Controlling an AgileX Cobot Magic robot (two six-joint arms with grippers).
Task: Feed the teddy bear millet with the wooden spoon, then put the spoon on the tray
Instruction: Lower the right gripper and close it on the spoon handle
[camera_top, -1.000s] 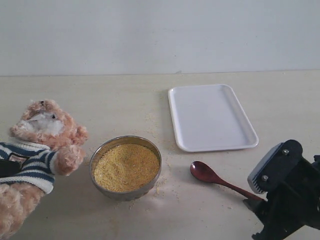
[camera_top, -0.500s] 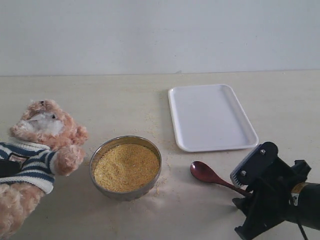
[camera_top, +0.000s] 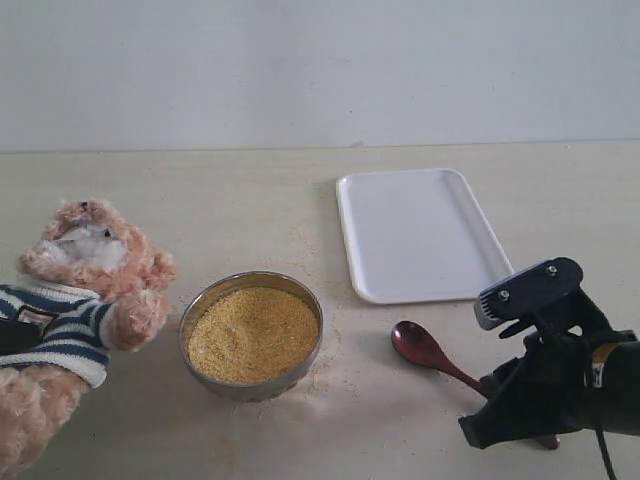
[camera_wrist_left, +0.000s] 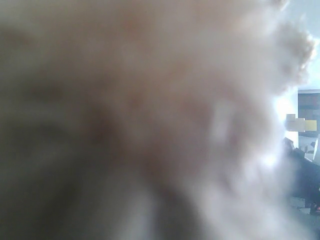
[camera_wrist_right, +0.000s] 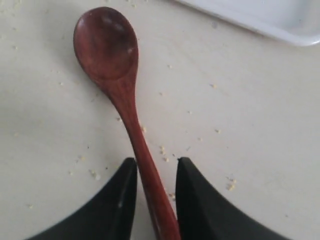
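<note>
The wooden spoon (camera_top: 420, 345) lies on the table between the tray (camera_top: 420, 235) and my right gripper (camera_top: 500, 385). In the right wrist view its handle runs between the two black fingertips of that gripper (camera_wrist_right: 155, 162). It touches one finger, and a narrow gap shows at the other. The spoon's bowl (camera_wrist_right: 107, 45) is empty. Millet (camera_top: 252, 332) fills the round metal bowl (camera_top: 195, 318). The teddy bear (camera_top: 90, 270) leans back at the far left. A dark part of my left gripper (camera_top: 12, 335) presses against its striped shirt. Blurred fur (camera_wrist_left: 150, 100) fills the left wrist view and hides those jaws.
Loose millet grains (camera_wrist_right: 162, 149) are scattered on the table around the spoon and the bowl. The white tray's corner (camera_wrist_right: 270, 17) lies just beyond the spoon's bowl. A pale wall stands behind the table.
My right gripper has swung down and in over the spoon's handle, and its jaws have narrowed around it. The spoon has shifted slightly to the right. The bear and the left arm stay still.
</note>
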